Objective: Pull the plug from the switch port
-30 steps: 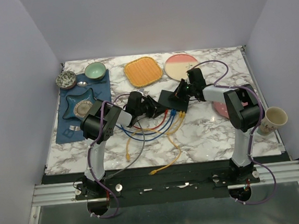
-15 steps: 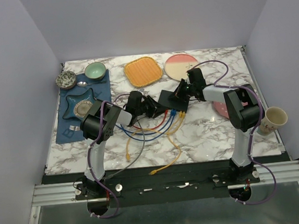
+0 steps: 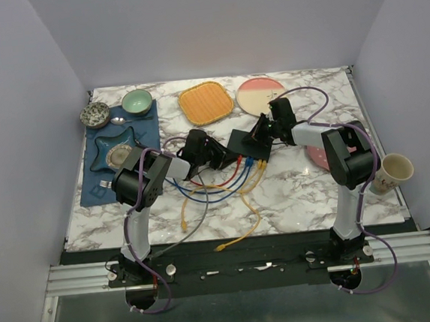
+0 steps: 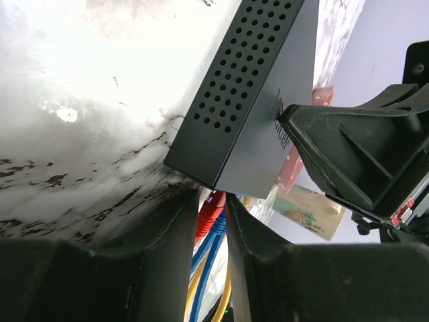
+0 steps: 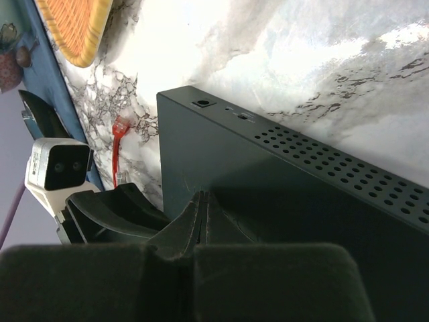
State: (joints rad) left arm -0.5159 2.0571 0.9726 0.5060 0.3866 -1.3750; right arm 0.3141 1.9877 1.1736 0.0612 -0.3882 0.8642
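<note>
The dark switch (image 3: 247,144) lies flat at the table's middle; in the left wrist view (image 4: 258,100) its perforated side shows. Red, blue and yellow cables run from its near edge. My left gripper (image 3: 227,157) is at that edge. In its wrist view the gripper (image 4: 212,198) is part open around the red plug (image 4: 210,213), which sits at the switch's corner with blue plugs behind it. My right gripper (image 3: 261,132) is shut and empty. Its tips (image 5: 204,197) press on the switch's top (image 5: 281,201).
An orange square plate (image 3: 206,102) and a pink-and-yellow round plate (image 3: 260,94) lie behind the switch. A blue mat (image 3: 97,188) with bowls is at the left. A paper cup (image 3: 393,172) stands at the right edge. Loose cables (image 3: 246,211) trail toward the front.
My left arm's elbow has shifted a little to the left. Both grippers stay where they were at the switch.
</note>
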